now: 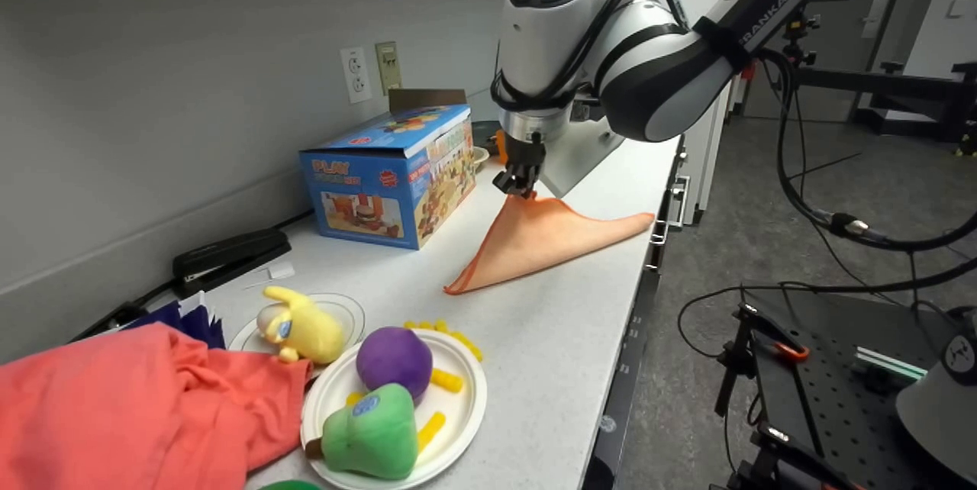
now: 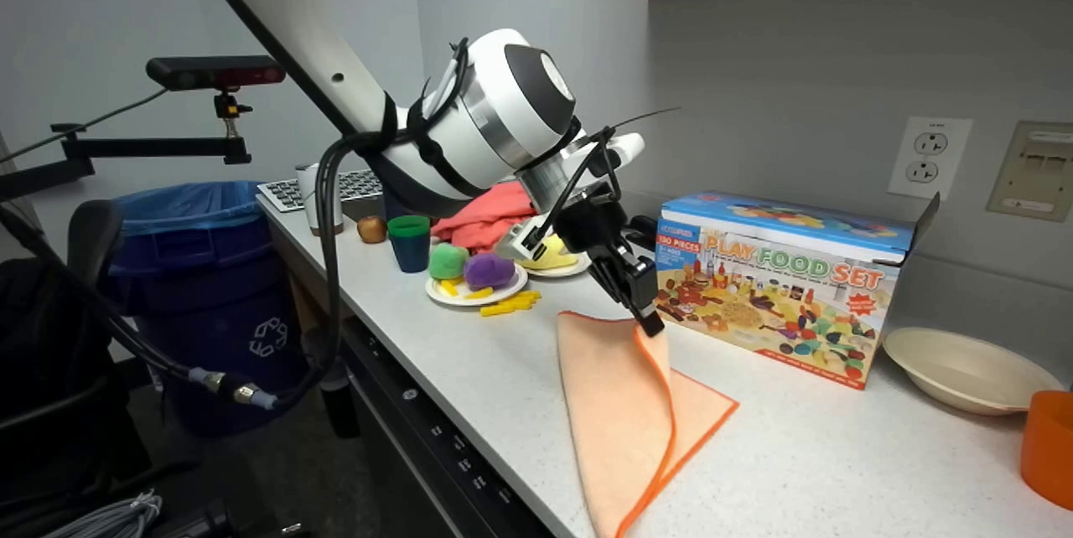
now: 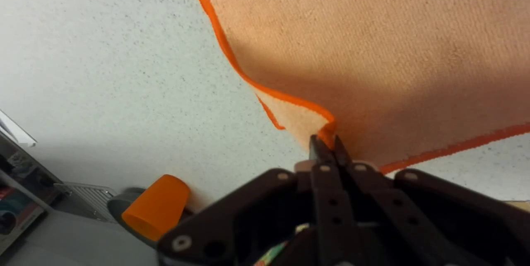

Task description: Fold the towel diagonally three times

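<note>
I am running one gripper (image 3: 328,146) remotely; its jaws are clamping a pinch of orange hem on the one towel (image 3: 372,42). In the wrist view the towel is filling the upper right; in an exterior view the towel (image 1: 549,238) is lying just right of centre on the counter (image 1: 542,337), rising to a peak under the gripper. Left of centre, one toy box (image 1: 366,169) is standing. Lower left, two plates (image 1: 467,414) are sitting: the near plate is bearing two plush toys (image 1: 374,436) plus yellow sticks (image 1: 446,380) I am not managing to count; the far plate (image 1: 348,309) is bearing one yellow plush (image 1: 311,331). One coral fabric heap (image 1: 137,406) is filling the lower-left corner. In an exterior view, one bowl (image 2: 964,372) and one orange cup (image 2: 1048,450) are standing lower right.
</note>
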`<state>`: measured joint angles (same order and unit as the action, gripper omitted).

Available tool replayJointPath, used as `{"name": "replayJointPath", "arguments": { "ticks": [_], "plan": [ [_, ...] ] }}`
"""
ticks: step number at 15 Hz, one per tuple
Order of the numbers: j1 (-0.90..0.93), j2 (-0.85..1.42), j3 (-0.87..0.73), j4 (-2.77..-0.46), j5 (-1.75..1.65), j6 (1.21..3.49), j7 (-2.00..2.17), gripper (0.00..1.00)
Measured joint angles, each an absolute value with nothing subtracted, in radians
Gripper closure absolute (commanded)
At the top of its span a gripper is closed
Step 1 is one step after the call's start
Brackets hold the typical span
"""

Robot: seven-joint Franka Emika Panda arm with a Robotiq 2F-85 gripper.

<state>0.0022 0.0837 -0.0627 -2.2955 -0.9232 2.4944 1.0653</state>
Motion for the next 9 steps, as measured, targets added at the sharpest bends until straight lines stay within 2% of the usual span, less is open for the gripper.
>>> {"name": "replayJointPath", "arguments": {
  "ticks": [1,2,9],
  "plan": [
    [0.002,0.084,-0.063,-2.295,-0.944,2.494,1.095,0.72],
    [0.002,0.084,-0.063,-2.295,-0.963,2.494,1.125,0.67],
    [0.002,0.084,-0.063,-2.294,-1.111,2.492,1.319,0.12]
  ]
}}
